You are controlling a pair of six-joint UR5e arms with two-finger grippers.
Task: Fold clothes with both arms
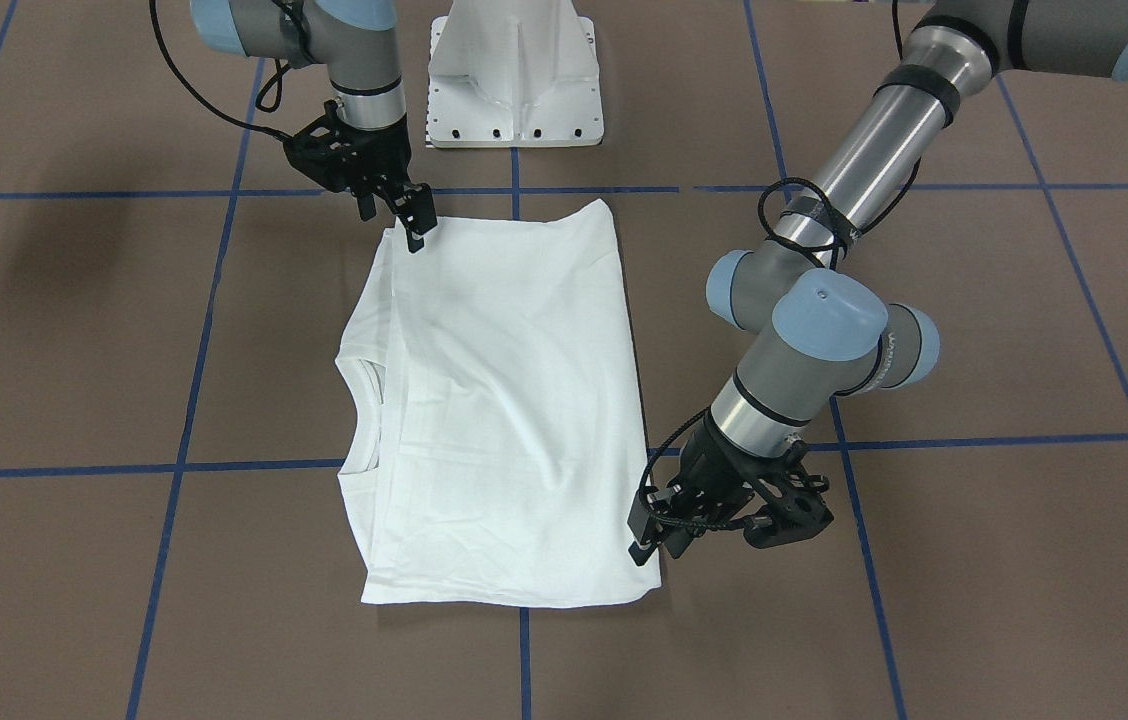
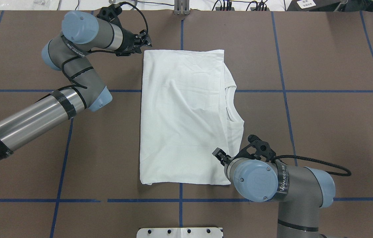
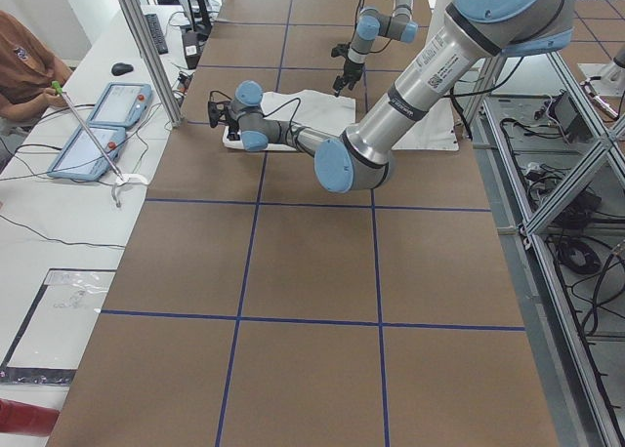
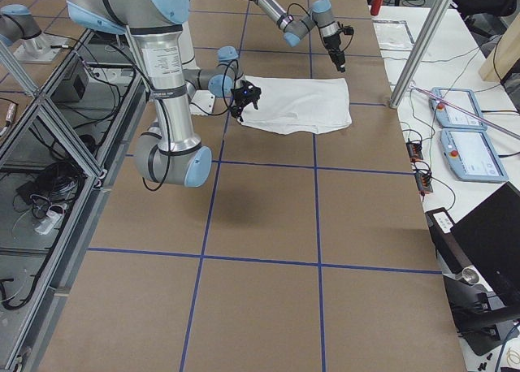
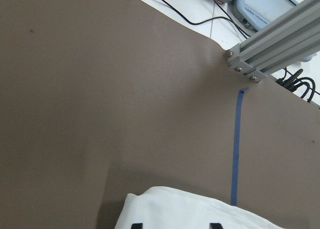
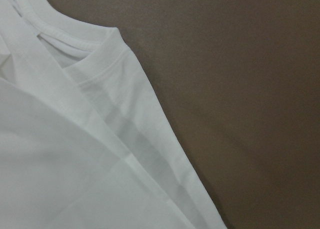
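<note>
Poises black two-finger left gripper (image 2: 145, 42), fingers half open, beside hem corner of folded white long-sleeved T-shirt (image 2: 180, 115); black right gripper (image 1: 394, 218), seemingly parted, over its collar-side corner.

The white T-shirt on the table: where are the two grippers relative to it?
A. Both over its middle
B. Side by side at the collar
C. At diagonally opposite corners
C. In the overhead view the left gripper is at the far left corner of the white T-shirt, and the right gripper is near its near right corner.
</note>
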